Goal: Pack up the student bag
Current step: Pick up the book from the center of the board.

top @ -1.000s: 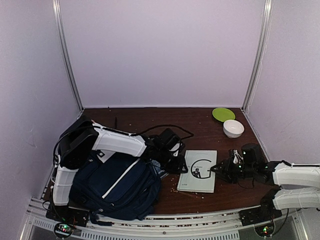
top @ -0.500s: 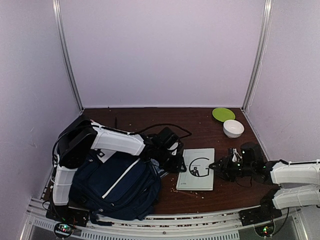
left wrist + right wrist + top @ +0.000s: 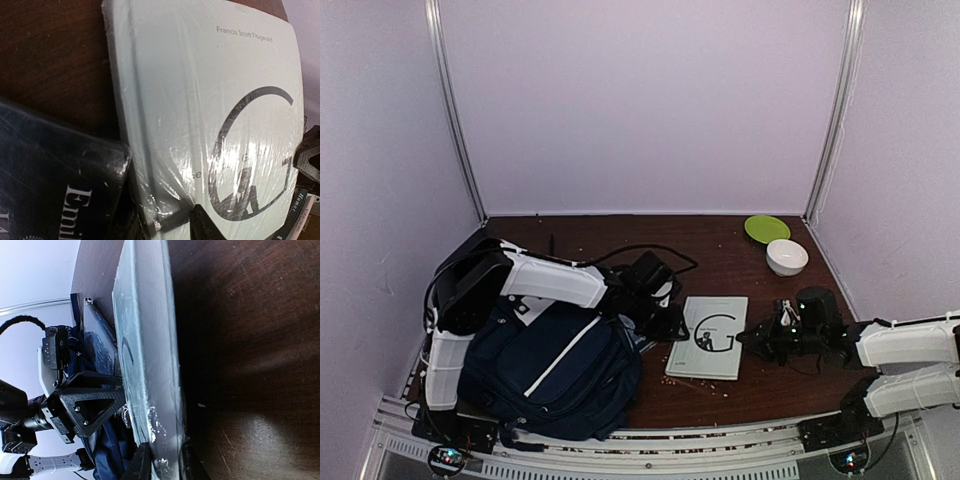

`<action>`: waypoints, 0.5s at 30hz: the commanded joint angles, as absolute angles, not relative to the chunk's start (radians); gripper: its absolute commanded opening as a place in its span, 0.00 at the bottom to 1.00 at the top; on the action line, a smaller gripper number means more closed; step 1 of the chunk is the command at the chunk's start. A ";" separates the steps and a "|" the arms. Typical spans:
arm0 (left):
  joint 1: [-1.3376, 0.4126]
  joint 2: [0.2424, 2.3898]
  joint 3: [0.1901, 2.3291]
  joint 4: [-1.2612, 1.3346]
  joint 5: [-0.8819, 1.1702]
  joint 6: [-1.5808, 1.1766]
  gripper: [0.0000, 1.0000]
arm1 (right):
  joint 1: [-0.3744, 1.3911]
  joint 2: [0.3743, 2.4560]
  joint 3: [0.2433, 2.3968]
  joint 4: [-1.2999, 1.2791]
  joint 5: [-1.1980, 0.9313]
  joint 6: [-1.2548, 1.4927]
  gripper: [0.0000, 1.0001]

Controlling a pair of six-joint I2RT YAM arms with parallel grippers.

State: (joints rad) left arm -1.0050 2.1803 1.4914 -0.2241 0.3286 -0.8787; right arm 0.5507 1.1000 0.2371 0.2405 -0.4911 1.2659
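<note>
Two tools meet at one pale book (image 3: 708, 338), which lies near the middle of the surface's near edge. You appear to be feeding it toward the student bag (image 3: 555, 375), slumped at the surface's near left corner. Your right tool (image 3: 165, 464) is clenched on the book's right edge, a finger on each face. Keep that pinch firm, because the plastic wrap looks slick and the book could slip if you tilt it quickly. Slide it low and steadily toward the bag rather than lifting it high. Your left tool (image 3: 665, 318) hovers over the book's left edge, just beside a dark book (image 3: 45, 190) at the bag's right side. It is partly open, not clenched, so check before you let it take any weight. The bag's mouth is not plainly visible, so find it first. Compared with a second ago, the book sits slightly nearer the bag and a little turned. The right tool has come leftward with it and tightened on the edge.
</note>
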 commanded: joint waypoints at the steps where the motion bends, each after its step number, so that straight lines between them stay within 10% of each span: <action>1: -1.072 2.168 1.485 -0.014 0.468 -0.886 0.58 | 0.595 1.071 0.298 0.530 -0.610 1.284 0.12; 15: -1.074 2.071 1.464 -0.048 0.419 -0.858 0.76 | 0.595 0.992 0.332 0.373 -0.569 1.232 0.00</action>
